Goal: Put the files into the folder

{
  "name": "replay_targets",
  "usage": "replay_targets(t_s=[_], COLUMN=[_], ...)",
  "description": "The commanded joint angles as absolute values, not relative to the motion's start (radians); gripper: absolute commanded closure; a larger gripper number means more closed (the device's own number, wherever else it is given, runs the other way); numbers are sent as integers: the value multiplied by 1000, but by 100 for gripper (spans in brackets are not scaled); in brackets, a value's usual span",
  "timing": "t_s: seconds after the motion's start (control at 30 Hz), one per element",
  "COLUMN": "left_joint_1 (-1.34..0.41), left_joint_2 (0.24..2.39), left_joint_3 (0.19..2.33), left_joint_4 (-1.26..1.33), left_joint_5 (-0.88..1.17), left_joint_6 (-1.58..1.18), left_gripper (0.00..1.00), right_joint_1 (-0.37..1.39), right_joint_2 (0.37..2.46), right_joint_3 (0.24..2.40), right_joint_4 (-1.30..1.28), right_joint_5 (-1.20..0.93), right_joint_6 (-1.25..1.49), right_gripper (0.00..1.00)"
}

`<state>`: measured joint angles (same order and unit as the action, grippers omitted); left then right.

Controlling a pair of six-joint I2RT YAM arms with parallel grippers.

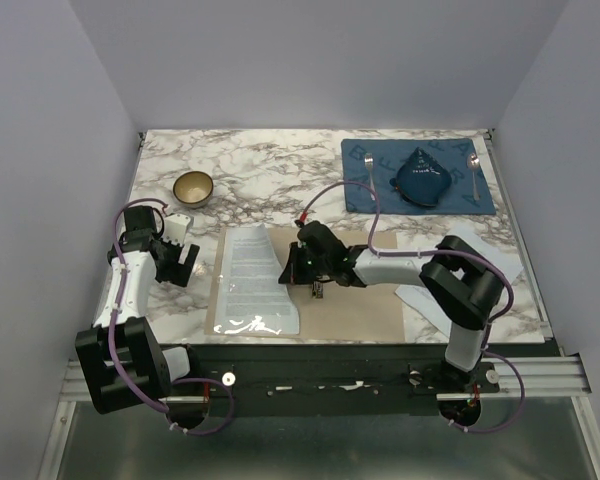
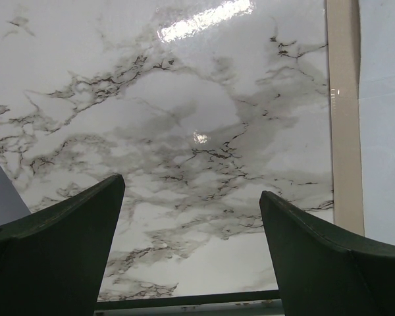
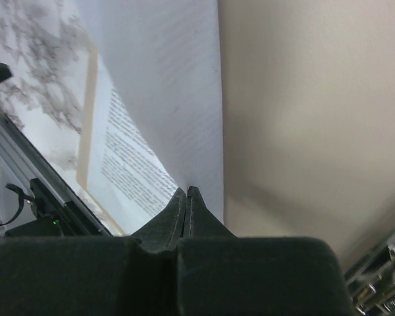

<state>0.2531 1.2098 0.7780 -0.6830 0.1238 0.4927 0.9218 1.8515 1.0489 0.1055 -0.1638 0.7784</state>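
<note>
Marble-patterned tabletop (image 1: 270, 165) beneath tan kraft card folder (image 1: 365, 312), right gripper (image 3: 186, 196) clenched on raised white printed paper sheets (image 1: 250, 272), left gripper (image 2: 191, 187) spread wide.

We see a table (image 2: 184, 118) with a marble-patterned top, smooth and glossy, throwing back bright glare. The folder (image 3: 303, 99) looks like plain tan card, matt and even. The files (image 3: 178, 79) are thin white paper, printed in black, in clear glossy plastic. The left gripper (image 2: 191, 187) and right gripper (image 3: 186, 192) look like dark matt plastic. The placemat (image 1: 450, 200) looks like blue cloth, the spoon (image 1: 473, 162) like shiny metal, and the bowl (image 1: 193, 188) has a soft sheen.
</note>
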Motion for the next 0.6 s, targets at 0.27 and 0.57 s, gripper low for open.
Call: replay_targets(t_s=[0.27, 0.57], left_joint_1=[249, 249], left_joint_2=[1197, 1183], left_joint_3=[795, 782], left_joint_4=[-707, -710], left_joint_5=[115, 115], left_joint_6=[520, 525], left_gripper=[1, 1], right_joint_1=[928, 928], right_joint_2=[1813, 1865], right_joint_3=[976, 1034], right_joint_4=[166, 166], right_joint_5=[-72, -77], right_joint_6=[966, 996], right_gripper=[99, 99])
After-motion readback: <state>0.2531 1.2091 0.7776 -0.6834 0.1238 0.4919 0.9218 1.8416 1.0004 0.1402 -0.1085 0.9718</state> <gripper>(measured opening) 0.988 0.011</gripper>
